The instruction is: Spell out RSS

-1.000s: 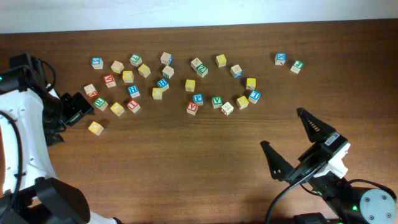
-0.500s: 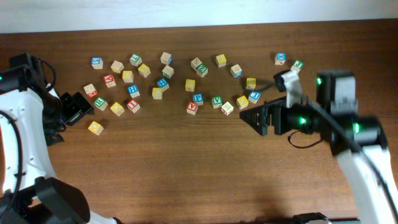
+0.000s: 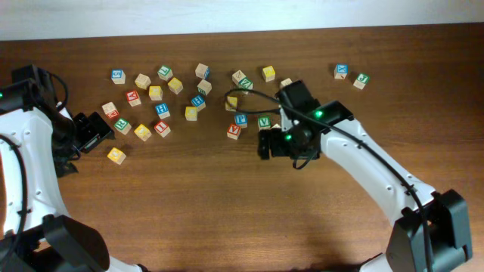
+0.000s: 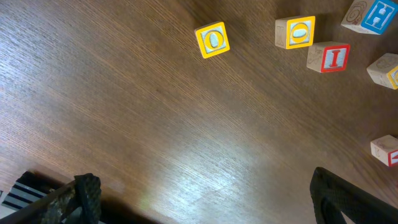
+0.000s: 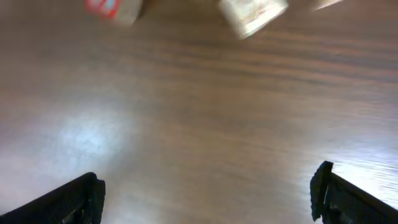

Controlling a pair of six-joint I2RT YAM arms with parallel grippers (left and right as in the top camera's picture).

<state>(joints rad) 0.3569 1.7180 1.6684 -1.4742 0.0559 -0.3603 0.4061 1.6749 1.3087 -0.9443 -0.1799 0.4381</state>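
Note:
Many small wooden letter cubes (image 3: 198, 100) lie scattered across the far half of the table. Several have yellow faces and a few have red ones, such as the cube at the far left (image 3: 122, 126). The letters are too small to tell the S cubes. My right gripper (image 3: 265, 145) is open and empty, low over bare wood just in front of the green V cube (image 3: 264, 122). The right wrist view is blurred, with that gripper (image 5: 205, 194) open. My left gripper (image 3: 97, 130) is open and empty at the left; the left wrist view shows it (image 4: 205, 199) open.
The left wrist view shows two yellow O cubes (image 4: 212, 39) (image 4: 295, 31) and a red I cube (image 4: 328, 56). A red cube (image 3: 234, 131) lies left of the right gripper. My right arm (image 3: 355, 155) covers several cubes at the right of the scatter.
My right arm has swung down and left to the middle, just in front of the cubes. The left arm and the cubes have not moved.

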